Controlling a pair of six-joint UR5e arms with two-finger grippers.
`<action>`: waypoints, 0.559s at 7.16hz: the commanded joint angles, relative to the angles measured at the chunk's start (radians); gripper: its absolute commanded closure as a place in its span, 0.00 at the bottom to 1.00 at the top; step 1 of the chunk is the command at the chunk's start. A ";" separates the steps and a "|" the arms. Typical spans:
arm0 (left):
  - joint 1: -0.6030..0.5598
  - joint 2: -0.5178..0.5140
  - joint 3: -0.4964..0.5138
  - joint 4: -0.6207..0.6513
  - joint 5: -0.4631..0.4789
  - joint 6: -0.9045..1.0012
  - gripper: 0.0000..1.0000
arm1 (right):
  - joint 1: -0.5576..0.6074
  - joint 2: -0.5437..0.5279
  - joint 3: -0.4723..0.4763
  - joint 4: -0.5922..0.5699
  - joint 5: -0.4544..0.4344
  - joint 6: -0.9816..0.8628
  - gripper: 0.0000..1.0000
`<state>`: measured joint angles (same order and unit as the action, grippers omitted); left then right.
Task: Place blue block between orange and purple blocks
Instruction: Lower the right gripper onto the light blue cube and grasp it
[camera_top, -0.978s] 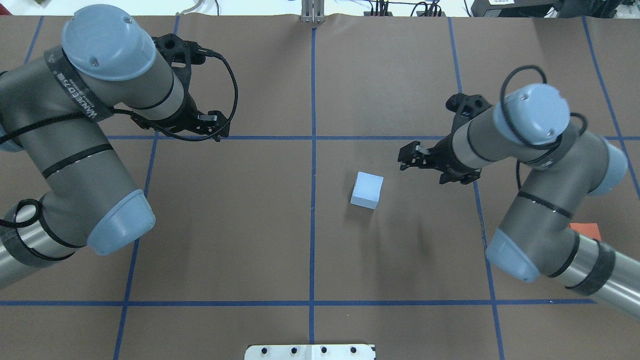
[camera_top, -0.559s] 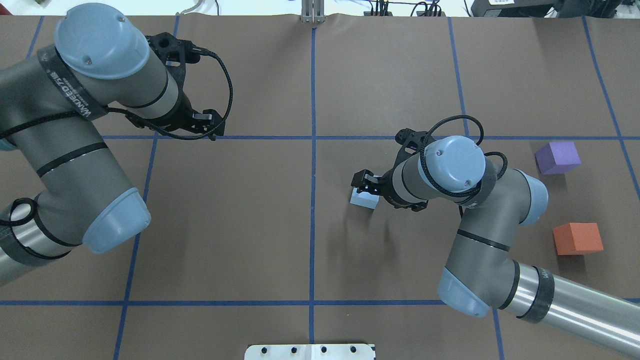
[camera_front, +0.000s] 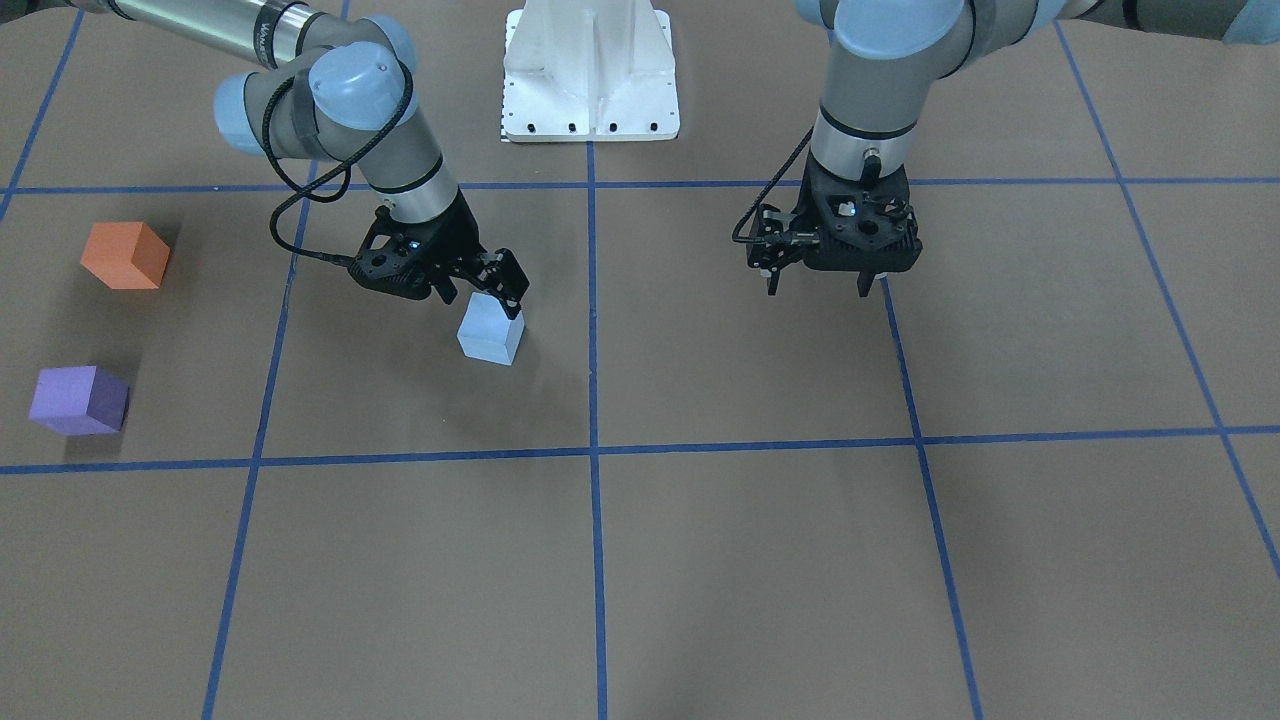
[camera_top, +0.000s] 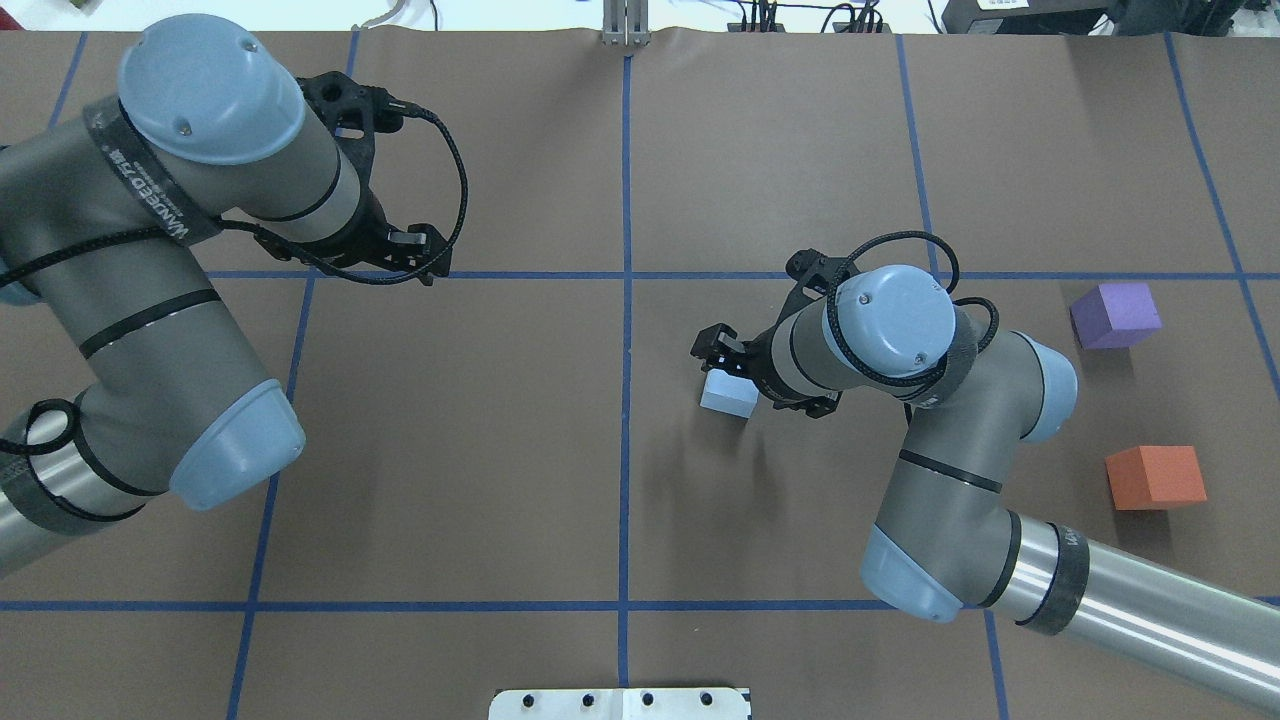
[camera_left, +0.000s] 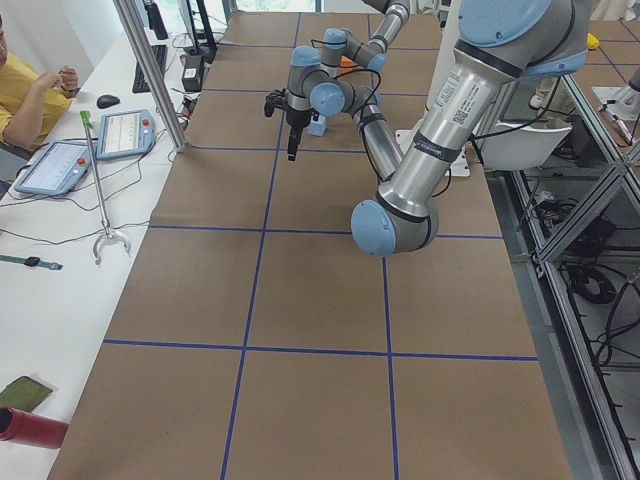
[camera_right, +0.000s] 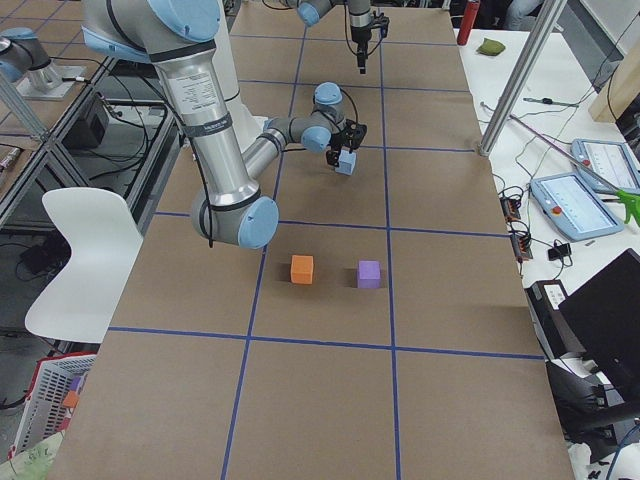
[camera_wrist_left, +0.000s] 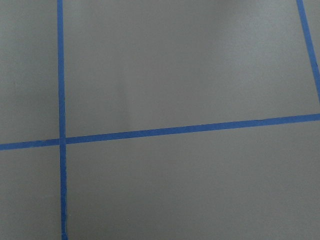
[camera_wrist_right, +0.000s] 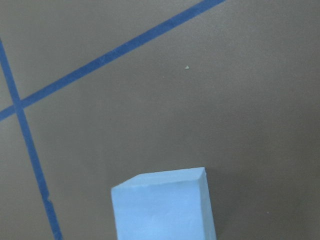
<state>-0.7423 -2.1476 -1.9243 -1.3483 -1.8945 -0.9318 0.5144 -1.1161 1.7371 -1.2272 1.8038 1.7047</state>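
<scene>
The blue block (camera_front: 490, 335) sits flat near the middle of the tabletop, well apart from the orange block (camera_front: 125, 256) and purple block (camera_front: 78, 400) at the robot's right. It looks like light, matte foam (a modest squeeze should do). The right gripper (camera_front: 482, 302) hovers at its top, fingers spread, best closing on two opposite upright faces; the left gripper (camera_front: 817, 290) hangs idle, fingers apart.

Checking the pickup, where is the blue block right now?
In the overhead view the blue block sits just right of the centre tape line, under the right gripper, well left of the purple block and the orange block.
</scene>
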 joint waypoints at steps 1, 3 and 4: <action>0.004 -0.001 0.002 -0.002 0.000 -0.008 0.00 | 0.001 0.027 -0.039 0.003 -0.018 0.001 0.00; 0.004 -0.002 0.001 -0.003 -0.001 -0.008 0.00 | 0.000 0.035 -0.073 0.002 -0.018 -0.040 0.00; 0.004 -0.002 0.002 -0.005 -0.001 -0.010 0.00 | -0.002 0.036 -0.074 0.000 -0.018 -0.045 0.00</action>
<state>-0.7380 -2.1490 -1.9227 -1.3516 -1.8958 -0.9405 0.5136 -1.0826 1.6695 -1.2251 1.7860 1.6747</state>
